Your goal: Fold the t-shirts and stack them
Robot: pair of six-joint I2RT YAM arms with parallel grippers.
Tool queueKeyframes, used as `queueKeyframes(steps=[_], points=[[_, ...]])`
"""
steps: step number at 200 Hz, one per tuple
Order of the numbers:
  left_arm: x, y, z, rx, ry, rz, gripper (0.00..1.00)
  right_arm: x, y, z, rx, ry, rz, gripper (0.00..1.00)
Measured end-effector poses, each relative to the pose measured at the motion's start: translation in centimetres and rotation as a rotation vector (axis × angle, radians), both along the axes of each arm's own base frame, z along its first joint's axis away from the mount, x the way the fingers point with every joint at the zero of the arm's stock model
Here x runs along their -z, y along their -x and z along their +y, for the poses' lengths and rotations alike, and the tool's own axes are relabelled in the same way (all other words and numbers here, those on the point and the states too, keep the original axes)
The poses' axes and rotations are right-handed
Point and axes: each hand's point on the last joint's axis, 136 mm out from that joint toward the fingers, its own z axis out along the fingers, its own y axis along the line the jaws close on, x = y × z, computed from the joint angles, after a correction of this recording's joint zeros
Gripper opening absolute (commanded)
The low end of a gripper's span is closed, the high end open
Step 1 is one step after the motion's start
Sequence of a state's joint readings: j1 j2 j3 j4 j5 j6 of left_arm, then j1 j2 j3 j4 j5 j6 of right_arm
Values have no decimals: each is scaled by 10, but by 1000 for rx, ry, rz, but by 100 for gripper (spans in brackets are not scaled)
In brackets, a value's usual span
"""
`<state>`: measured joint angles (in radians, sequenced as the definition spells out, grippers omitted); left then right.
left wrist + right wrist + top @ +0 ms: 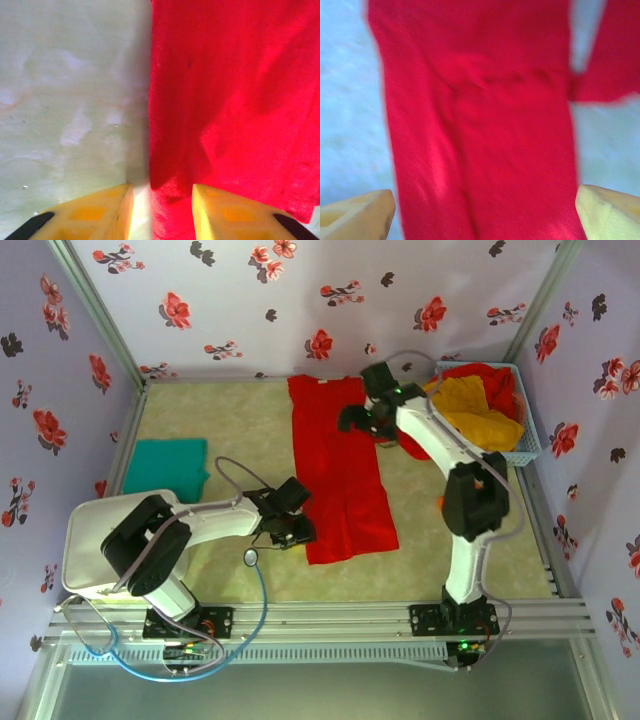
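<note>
A red t-shirt (pixel 340 490) lies on the table as a long narrow strip running from far to near. My left gripper (pixel 298 530) sits low at its near left edge. In the left wrist view its yellow fingers (pixel 112 202) stand apart, straddling the edge of the red cloth (pixel 235 100), so the left gripper (pixel 162 189) is open. My right gripper (pixel 365 425) hovers over the far part of the strip. In the right wrist view the right gripper (pixel 485 192) is wide open above the blurred red shirt (pixel 480 125). A folded teal t-shirt (pixel 165 470) lies at the left.
A pale blue basket (pixel 530 440) at the far right corner holds a yellow t-shirt (pixel 475 405) and a red one (pixel 495 380). Another piece of red cloth (pixel 615 60) lies just right of the strip. Flowered walls close in the table on three sides.
</note>
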<state>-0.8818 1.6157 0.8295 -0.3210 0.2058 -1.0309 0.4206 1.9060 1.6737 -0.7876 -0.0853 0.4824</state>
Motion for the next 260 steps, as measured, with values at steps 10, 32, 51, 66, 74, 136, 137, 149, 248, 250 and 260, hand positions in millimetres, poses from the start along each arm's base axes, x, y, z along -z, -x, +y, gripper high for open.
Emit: queueKeyframes(steps=[10,32,51,66,74,136,137,149,248,250,260], points=[[0,1,-2,-5,3,-1,34,16,24,-18,17,24,56,86],[0,4,-8,-3,10,-1,35,47,74,-43,25,68,168,76],[0,6,-11,-3,10,-4,35,66,112,-60,20,90,246,71],[-1,9,-14,0,15,-4,36,76,140,-71,21,99,290,64],[-1,12,-17,4,20,-1,36,81,152,-76,19,101,309,64],[0,17,-19,-9,37,5,35,112,213,-83,1,43,418,61],[0,17,-19,-9,37,5,35,112,213,-82,1,41,419,61],[0,17,-19,-8,35,6,34,114,214,-80,2,24,420,59],[5,21,-16,-7,-4,36,0,129,228,-66,46,-60,430,0],[5,21,-16,-7,-4,36,0,129,229,-66,40,-59,429,0],[5,21,-15,-6,-5,37,0,128,234,-61,39,-61,429,0]])
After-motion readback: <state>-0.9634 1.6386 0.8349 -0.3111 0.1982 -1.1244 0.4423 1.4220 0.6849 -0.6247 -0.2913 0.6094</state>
